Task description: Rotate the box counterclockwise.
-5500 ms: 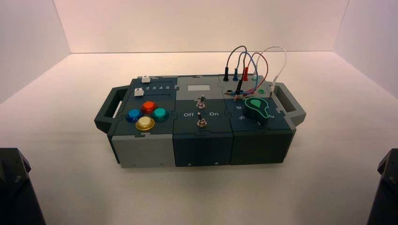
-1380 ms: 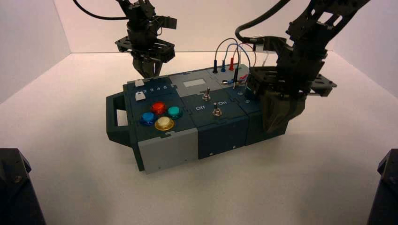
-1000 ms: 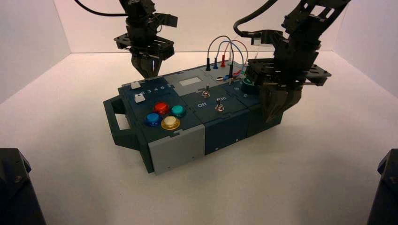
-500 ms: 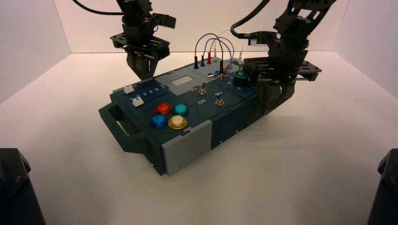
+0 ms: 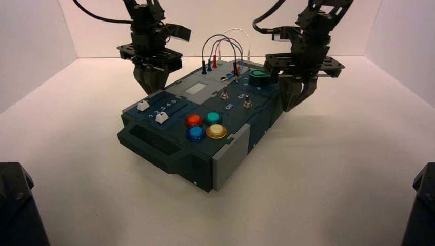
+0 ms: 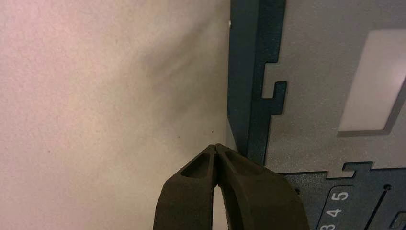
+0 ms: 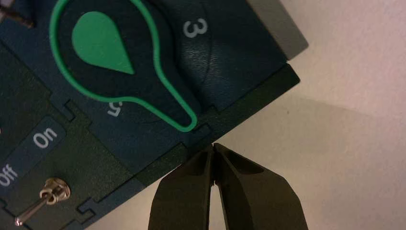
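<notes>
Fingertips together, my left gripper (image 5: 152,91) points down at the left long side of the box (image 5: 202,105), where the grey panel with the pale window (image 5: 195,88) meets the numbered slider panel. Across from it, my right gripper (image 5: 288,109), its fingers also closed with nothing between them, points down at the right long side, beside the panel with the green knob (image 5: 259,77). The box lies between my two grippers, set at a slant on the pale table (image 5: 328,169), one end handle (image 5: 154,141) toward the near left and the wired end toward the far side. Whether either set of tips touches its wall, I cannot tell.

Nearer than both my grippers sit the four buttons: red (image 5: 194,120), teal (image 5: 213,118), blue (image 5: 195,134) and yellow (image 5: 216,131). Two white sliders (image 5: 161,117) stand at the near left, close to the handle. The knob's pointer aims between the 3 and the 5, toward the edge by my right gripper. One metal toggle switch (image 7: 53,191) leans to the Off side. Looped wires (image 5: 223,41) arch over the far end.
</notes>
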